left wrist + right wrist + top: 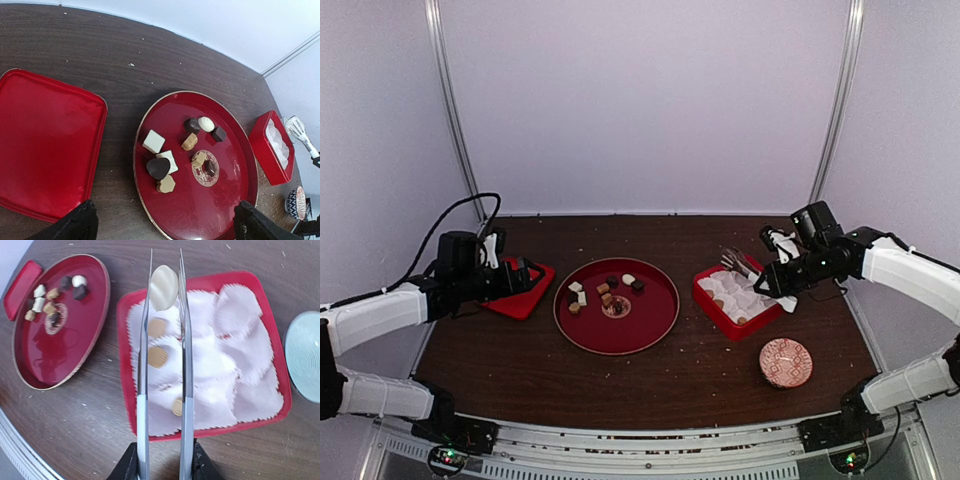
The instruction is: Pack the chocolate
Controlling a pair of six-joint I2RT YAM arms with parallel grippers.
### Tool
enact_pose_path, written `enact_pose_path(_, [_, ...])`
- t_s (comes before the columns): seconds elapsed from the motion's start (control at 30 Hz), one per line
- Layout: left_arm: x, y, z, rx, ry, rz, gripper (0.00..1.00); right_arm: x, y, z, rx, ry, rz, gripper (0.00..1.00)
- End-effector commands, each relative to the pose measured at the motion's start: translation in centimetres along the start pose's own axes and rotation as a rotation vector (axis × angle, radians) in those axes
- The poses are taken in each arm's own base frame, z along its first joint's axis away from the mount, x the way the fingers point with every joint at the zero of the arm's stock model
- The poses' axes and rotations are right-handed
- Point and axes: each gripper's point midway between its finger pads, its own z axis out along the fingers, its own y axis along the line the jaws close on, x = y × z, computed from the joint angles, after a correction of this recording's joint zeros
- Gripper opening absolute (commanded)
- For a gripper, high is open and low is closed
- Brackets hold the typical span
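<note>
The right gripper [162, 465], reaching over the box [250, 280], clamps tongs [186, 365] pinching a cream chocolate [164, 287]; the left gripper [167, 225] hangs spread above the lid [45, 145].

No legible text, label, brand, number or sign was found in any view. The round emblem [202, 178] at the centre of the red tray [136, 160] showed only ornament; no lettering could be made out.

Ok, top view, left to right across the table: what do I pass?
Going right: flat red lid → round red plate holding the chocolate → red box lined with paper cups → small patterned dish.
</note>
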Motion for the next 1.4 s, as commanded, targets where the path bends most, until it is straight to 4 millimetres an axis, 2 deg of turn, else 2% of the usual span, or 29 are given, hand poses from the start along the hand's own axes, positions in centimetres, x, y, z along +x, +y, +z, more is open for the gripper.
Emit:
enact_pose_path(0.0, [-1.9, -1.3, 0.0, 0.033, -0.042, 0.018, 0.97, 0.6, -2.0, 0.5, 0.026, -0.008, 0.051, 0.23])
enact_pose_path(0.27, [-2.0, -1.3, -0.1, 0.03, -0.044, 0.017, 0.97, 1.1, -2.9, 2.9, 0.033, 0.035, 0.07, 0.23])
enact_pose_path(0.53, [-1.9, -1.1, 0.0, 0.023, -0.042, 0.017, 0.97, 0.6, -3.3, 4.1, 0.047, 0.049, 0.067, 0.27])
enact_pose_path(0.73, [-1.9, -1.0, 0.1, 0.02, -0.04, 0.016, 0.97, 0.2, -3.4, 4.2, 0.05, 0.046, 0.063, 0.36])
enact_pose_path(0.93, [-2.0, -1.1, 0.1, 0.025, -0.041, 0.015, 0.97, -0.5, -3.2, 3.5, 0.05, 0.033, 0.053, 0.38])
enact_pose_path(1.17, [-1.7, -1.0, -0.1, 0.025, -0.045, 0.012, 0.97, -2.2, -1.0, 0.3, 0.009, -0.04, 0.003, 0.38])
enact_pose_path(1.3, [-1.5, -0.9, -0.1, 0.026, -0.044, 0.009, 0.97, -3.3, 1.9, -0.6, -0.049, -0.063, -0.054, 0.38])
enact_pose_path(1.37, [-1.5, -1.0, -0.1, 0.029, -0.045, 0.007, 0.97, -3.4, 3.9, -0.2, -0.08, -0.053, -0.096, 0.38])
